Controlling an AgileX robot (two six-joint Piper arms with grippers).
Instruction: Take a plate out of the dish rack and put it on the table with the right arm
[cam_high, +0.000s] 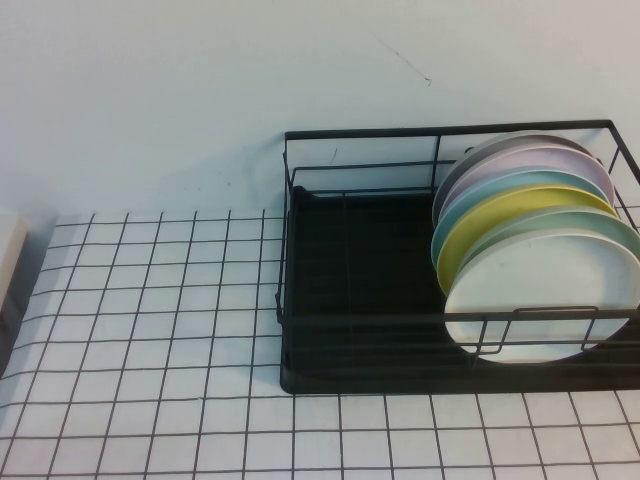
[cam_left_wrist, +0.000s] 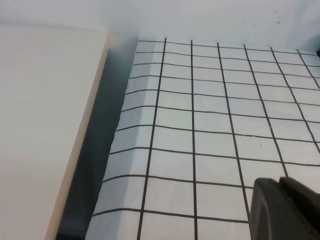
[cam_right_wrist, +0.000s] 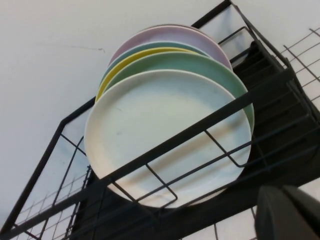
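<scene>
Right end effector (cam_right_wrist: 287, 212) hovering just in front of dish rack (cam_high: 300, 250), finger spread not determinable. Left end effector (cam_left_wrist: 285, 210) hanging over desk (cam_high: 150, 330) near its left edge, spread not determinable. White plate (cam_high: 545, 300) standing upright, frontmost in rack's right end, mint-green plate (cam_high: 590, 225) leaning directly behind.

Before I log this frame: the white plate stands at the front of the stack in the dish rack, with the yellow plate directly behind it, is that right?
Not quite: the high view shows a mint-green plate directly behind the white plate; the yellow plate comes after that.
</scene>
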